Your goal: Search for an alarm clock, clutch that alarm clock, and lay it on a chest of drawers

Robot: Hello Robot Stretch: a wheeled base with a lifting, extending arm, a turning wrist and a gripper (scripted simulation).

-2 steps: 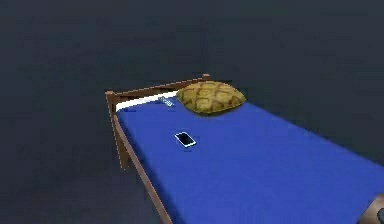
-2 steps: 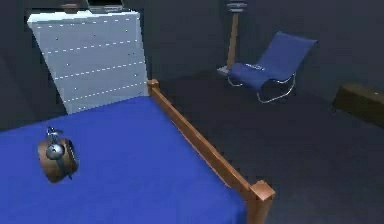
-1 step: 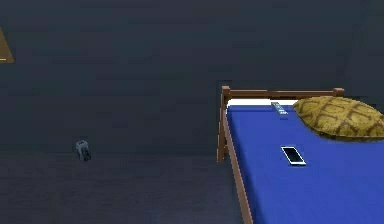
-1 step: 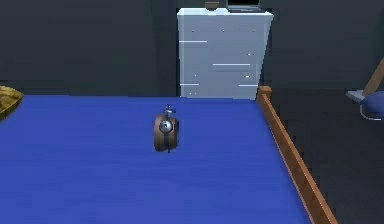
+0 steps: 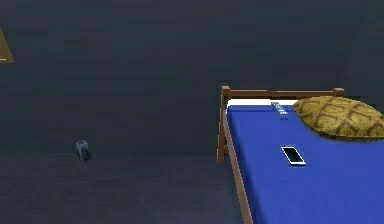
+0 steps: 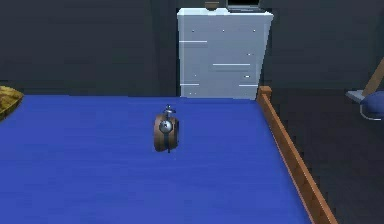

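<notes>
An alarm clock [image 6: 167, 132] stands on the blue bed [image 6: 80, 170], chest of drawers [image 6: 224, 55] beyond.

**Bed in front, chest of drawers behind**

In the arm side view the bed [image 6: 80, 170] spreads across the lower part, with its side rail running down the right. An alarm clock [image 6: 167, 131] stands on the bed near the middle, and a pillow [image 6: 8, 101] lies at the left edge. Behind the bed stands a chest of drawers [image 6: 225, 55]. In the forward view the bed sits at the right, with a flat slab [image 5: 292, 155] on it before the pillow. A small thing [image 5: 82, 150] sits on the floor, well left of the bed.
</notes>
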